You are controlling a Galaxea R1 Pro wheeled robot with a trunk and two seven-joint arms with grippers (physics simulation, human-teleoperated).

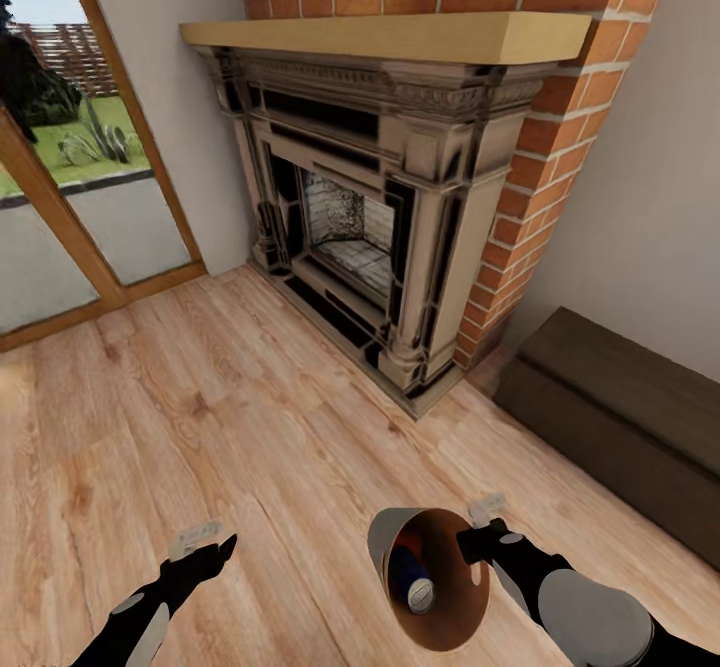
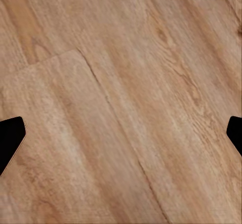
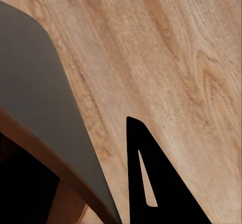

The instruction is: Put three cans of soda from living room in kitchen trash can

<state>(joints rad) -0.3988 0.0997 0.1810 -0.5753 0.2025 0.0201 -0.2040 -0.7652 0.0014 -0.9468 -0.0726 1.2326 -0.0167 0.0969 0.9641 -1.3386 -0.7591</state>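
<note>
Right hand (image 1: 478, 537) near right, clamped on rim of tash can (image 1: 395, 537); bin tilted, mouth facing camera, carried above wood floor (image 1: 200, 397). Dark blue can of soda (image 1: 411, 575) lies inside bin, silvery top showing. In right wrist view bin wall (image 3: 35, 83) just beside one finger (image 3: 156, 183). Left hand (image 1: 205, 544) near left, fingers apart, holding nothing; tips (image 2: 10, 138) at frame edges over floor. Dark bench (image 1: 620, 417) right. Brick fireplace (image 1: 380, 217) far centre. Glass doors (image 1: 70, 177) far left.

Tool (image 3: 123, 183) gripping tash can (image 3: 45, 98) rim
</note>
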